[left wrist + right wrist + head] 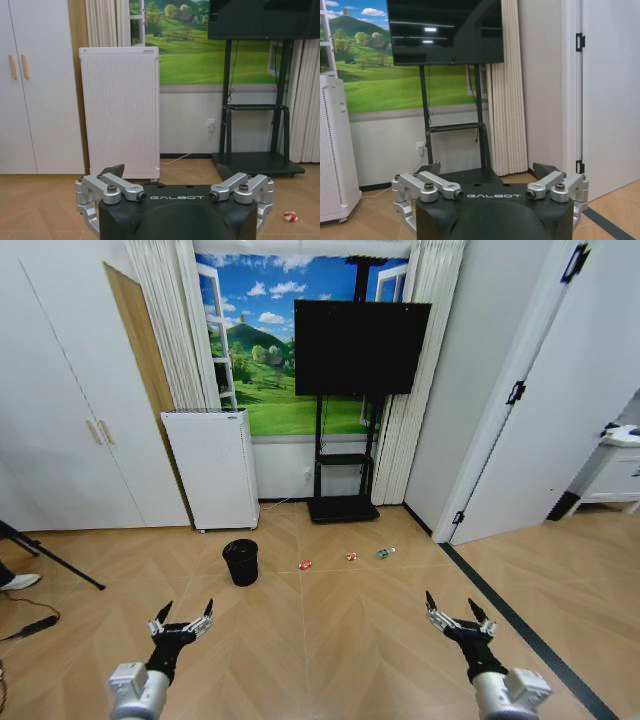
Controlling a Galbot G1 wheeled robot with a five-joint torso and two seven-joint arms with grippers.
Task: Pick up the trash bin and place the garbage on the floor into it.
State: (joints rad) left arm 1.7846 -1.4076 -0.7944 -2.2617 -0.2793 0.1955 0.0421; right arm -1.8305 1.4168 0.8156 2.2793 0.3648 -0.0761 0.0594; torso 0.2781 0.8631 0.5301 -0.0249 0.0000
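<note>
Ahead of the left end effector [182, 618], fingers spread and empty, the trash bin [240, 561] stands on the floor [330, 640]; the garbage [351, 556] lies well ahead of the equally spread right end effector [449, 616]. A glancing approach could topple the light bin.

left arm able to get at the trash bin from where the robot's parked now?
Probably not yet. The left gripper hangs open, low in the head view, and the trash bin stands well ahead across bare floor. Nothing lies between them; the gap alone looks like too much without driving closer.
</note>
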